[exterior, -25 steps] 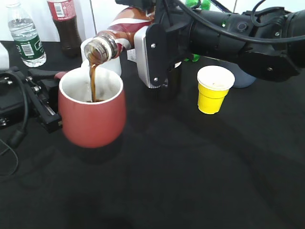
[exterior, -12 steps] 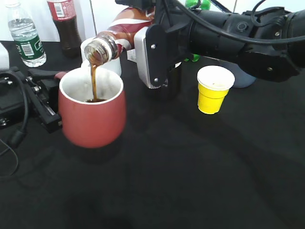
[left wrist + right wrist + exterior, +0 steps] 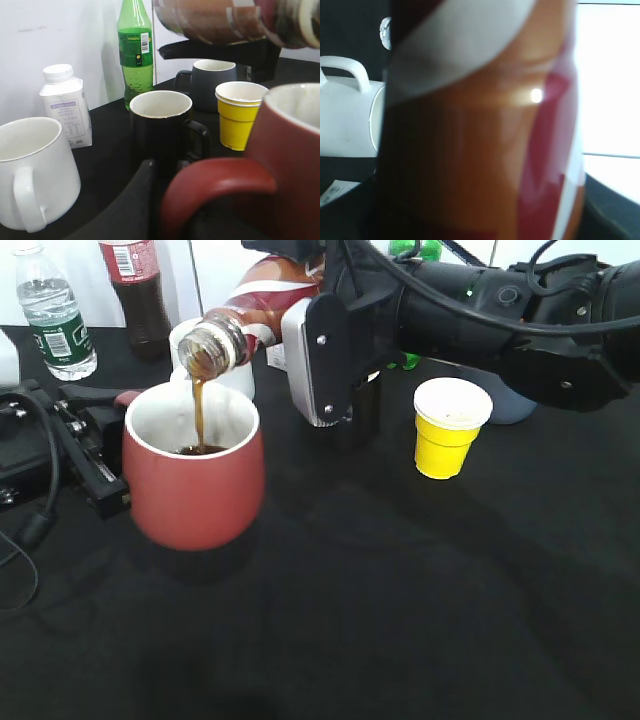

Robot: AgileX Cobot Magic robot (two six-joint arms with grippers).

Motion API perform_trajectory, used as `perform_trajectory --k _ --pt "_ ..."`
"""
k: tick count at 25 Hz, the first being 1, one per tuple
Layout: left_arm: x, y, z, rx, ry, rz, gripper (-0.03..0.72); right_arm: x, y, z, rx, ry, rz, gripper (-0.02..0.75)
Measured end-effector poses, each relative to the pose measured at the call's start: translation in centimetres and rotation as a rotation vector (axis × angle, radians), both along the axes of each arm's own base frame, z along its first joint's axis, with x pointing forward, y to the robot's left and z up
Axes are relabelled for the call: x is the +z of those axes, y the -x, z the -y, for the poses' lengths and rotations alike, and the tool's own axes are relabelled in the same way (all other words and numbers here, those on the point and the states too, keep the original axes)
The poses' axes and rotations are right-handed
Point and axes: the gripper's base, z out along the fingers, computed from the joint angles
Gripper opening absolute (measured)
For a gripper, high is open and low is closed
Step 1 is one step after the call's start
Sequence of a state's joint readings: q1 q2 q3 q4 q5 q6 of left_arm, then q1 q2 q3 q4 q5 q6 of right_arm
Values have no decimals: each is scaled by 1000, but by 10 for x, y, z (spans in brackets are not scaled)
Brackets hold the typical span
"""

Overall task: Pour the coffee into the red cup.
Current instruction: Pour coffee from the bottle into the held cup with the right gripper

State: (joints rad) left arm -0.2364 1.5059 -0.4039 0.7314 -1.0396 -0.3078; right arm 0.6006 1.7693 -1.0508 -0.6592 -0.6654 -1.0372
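Observation:
The red cup [image 3: 190, 480] is held up off the table at the left with brown coffee in its white inside. My left gripper [image 3: 103, 450] is shut on the cup's loop handle [image 3: 220, 182]; one dark finger [image 3: 132, 200] shows beside the handle. My right gripper [image 3: 298, 302] is shut on the coffee bottle [image 3: 240, 325] and holds it tipped, mouth down-left over the cup. A thin brown stream [image 3: 198, 410] falls from the bottle's mouth into the cup. The bottle's swirl label fills the right wrist view [image 3: 485, 125] and hides part of the fingers there. The bottle's neck also shows at the top of the left wrist view [image 3: 225, 20].
A white mug [image 3: 242, 380] stands right behind the red cup. A yellow paper cup [image 3: 450, 430] is at the right. A cola bottle [image 3: 140, 295] and a water bottle [image 3: 55, 320] stand at the back left. A black mug [image 3: 160, 125], grey mug [image 3: 207, 82], green bottle [image 3: 135, 50] and small white bottle [image 3: 65, 112] stand beyond.
The stream keeps running and the coffee level in the red cup has risen a little. The bottle and both arms have hardly moved.

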Motion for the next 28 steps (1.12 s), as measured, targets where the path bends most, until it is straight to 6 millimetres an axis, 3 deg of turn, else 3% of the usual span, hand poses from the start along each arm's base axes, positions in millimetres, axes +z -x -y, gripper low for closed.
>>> perform_trajectory --k 28 --pt "0 0 0 0 -1 0 95 0 0 0 3 23 37 533"
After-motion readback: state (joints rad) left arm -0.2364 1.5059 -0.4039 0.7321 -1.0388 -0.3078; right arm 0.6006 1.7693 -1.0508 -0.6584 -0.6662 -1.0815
